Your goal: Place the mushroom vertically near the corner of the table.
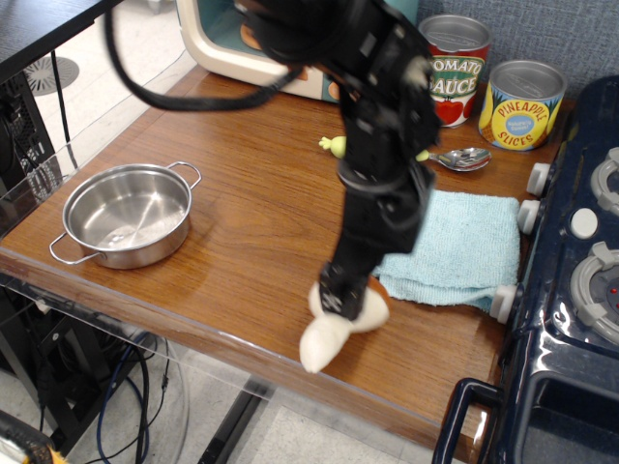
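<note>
The mushroom lies tilted on the table near its front edge, cream stem pointing toward the edge and the cap partly hidden under the arm. A sliver of brown-orange shows beside the cap. My gripper comes down onto the mushroom's cap end and is opening to release it. The arm is motion-blurred, so the fingers are hard to make out.
A steel pot sits at the left. A light blue cloth lies right of the arm, against the dark blue toy stove. A spoon, a tomato sauce can and a pineapple can stand at the back.
</note>
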Controlling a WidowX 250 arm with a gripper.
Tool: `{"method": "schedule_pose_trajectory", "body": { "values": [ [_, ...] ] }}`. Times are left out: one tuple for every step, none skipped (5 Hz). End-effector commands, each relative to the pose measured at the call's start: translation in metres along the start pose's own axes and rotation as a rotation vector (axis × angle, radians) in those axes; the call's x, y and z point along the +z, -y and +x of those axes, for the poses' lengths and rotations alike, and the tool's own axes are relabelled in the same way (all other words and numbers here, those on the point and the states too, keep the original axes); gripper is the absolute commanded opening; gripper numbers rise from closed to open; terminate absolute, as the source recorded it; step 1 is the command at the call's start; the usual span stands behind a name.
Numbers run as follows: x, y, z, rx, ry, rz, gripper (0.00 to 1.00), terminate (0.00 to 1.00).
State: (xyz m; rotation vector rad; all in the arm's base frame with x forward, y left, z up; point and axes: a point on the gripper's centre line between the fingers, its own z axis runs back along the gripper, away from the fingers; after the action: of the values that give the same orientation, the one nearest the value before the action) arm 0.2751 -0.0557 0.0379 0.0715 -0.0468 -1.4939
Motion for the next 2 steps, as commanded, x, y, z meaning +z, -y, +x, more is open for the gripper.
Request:
{"method": "schedule_pose_trajectory", "body": {
  "values": [
    [0.049,-0.002,-0.024,0.031,0.049,0.090,1.00,0.00],
    [0.063,-0.001,-0.032,0.041,0.065,0.099,1.00,0.00]
  ]
}}
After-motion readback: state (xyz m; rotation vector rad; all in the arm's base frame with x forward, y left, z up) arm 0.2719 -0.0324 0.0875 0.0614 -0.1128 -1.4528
